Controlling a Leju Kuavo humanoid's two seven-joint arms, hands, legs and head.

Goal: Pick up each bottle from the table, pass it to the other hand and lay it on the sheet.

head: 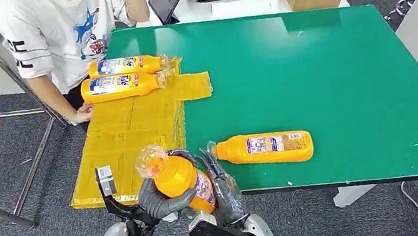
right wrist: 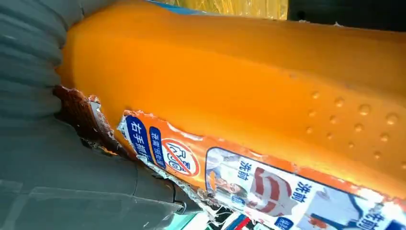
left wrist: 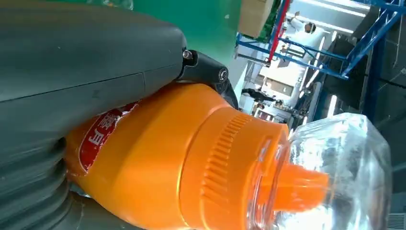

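I hold the orange bottle [head: 184, 182] between both hands at the table's [head: 338, 72] near edge, cap up and tilted toward the yellow sheet [head: 127, 137] ahead on my left; my left hand [head: 157, 201] wraps its body, my right hand [head: 226, 192] clasps the other side; the left is nearer the sheet.

The head camera is looking down from high above both hands onto the worktop [head: 326, 74]; both wrist cameras are pressing close against the same orange bottle [head: 181, 179].
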